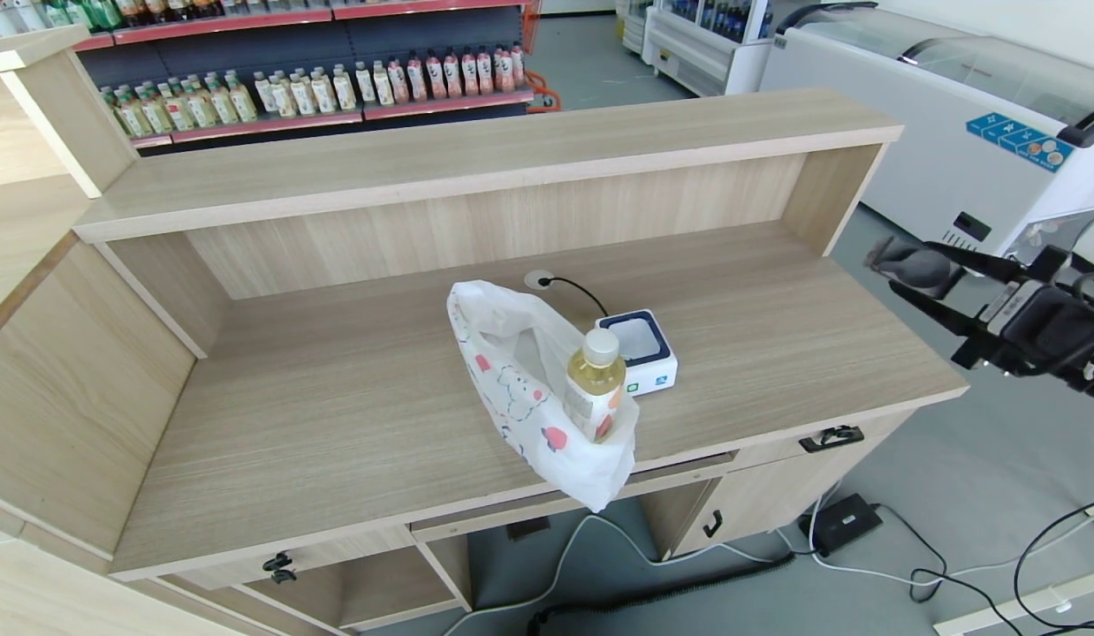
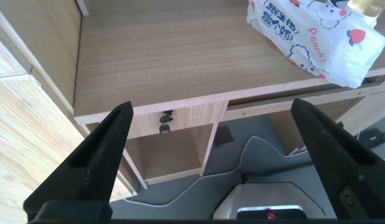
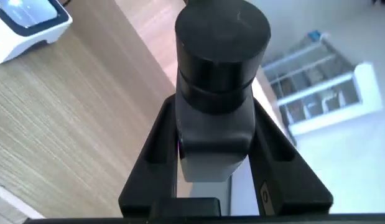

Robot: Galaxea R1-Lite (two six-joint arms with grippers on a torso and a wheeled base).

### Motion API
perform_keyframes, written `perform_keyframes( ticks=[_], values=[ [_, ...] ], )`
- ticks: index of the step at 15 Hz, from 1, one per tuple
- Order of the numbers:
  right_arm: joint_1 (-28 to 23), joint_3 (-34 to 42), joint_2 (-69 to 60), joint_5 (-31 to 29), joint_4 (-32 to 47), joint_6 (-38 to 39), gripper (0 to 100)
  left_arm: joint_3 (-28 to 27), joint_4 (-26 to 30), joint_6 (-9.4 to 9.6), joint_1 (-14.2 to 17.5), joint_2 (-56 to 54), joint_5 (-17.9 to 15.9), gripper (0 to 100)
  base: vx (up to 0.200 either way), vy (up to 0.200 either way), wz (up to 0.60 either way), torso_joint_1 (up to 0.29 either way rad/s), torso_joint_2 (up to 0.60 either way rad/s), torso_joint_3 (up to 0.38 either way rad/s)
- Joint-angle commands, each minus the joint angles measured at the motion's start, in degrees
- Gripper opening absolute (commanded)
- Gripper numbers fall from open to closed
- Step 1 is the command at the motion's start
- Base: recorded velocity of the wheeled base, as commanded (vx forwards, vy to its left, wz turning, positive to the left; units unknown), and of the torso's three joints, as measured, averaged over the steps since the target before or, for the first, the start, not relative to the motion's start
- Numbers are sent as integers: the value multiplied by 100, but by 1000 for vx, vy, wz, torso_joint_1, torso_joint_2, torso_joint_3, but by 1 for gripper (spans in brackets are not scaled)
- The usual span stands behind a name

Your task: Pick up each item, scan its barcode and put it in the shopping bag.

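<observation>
A white printed shopping bag (image 1: 520, 389) lies on the wooden counter (image 1: 353, 415) near its front edge, with a yellow tea bottle (image 1: 594, 380) standing upright in its mouth. The white barcode scanner (image 1: 640, 349) sits just behind the bag. My right gripper (image 1: 900, 265) hangs beyond the counter's right end, above the floor, shut on a dark grey flat-sided item (image 3: 220, 74) with a black cap. My left gripper (image 2: 212, 109) is open and holds nothing, above counter height in front of the counter's left drawers; the bag (image 2: 316, 37) lies off to its side.
The counter has a raised back shelf (image 1: 476, 150) and side walls. A black cable (image 1: 578, 291) runs from a grommet to the scanner. Drawer handles (image 1: 830, 437) stick out in front. Chest freezers (image 1: 953, 115) stand to the right; cables lie on the floor.
</observation>
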Motion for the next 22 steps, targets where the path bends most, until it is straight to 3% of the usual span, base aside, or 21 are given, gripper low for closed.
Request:
perform_keyframes(
  ticks=[1,2,3,5,8,12,14,18,22],
  values=[
    [93,-66,-196,682,-17,-595,0,0,-1,-2,0,-2,-1,100,0,0,0,0,0,0],
    [146,-75,-205,813,-26,-727,0,0,-1,-2,0,-2,-1,100,0,0,0,0,0,0],
    [427,-101,-249,1350,-43,-1351,0,0,-1,-2,0,-2,-1,100,0,0,0,0,0,0],
    [822,-22,-416,1850,-43,-2194,0,0,-1,-2,0,-2,-1,100,0,0,0,0,0,0],
    [1350,593,-741,1886,-544,-3187,0,0,-1,-2,0,-2,-1,100,0,0,0,0,0,0],
    [2624,698,-706,1859,-1458,-4269,0,0,-1,-2,0,-2,-1,100,0,0,0,0,0,0],
    [3187,821,-679,1894,-1415,-4989,0,0,-1,-2,0,-2,-1,100,0,0,0,0,0,0],
    [4083,892,-512,1886,-1388,-5666,0,0,-1,-2,0,-2,-1,100,0,0,0,0,0,0],
    [4558,971,-565,1877,-659,-6220,0,0,-1,-2,0,-2,-1,100,0,0,0,0,0,0]
  ],
)
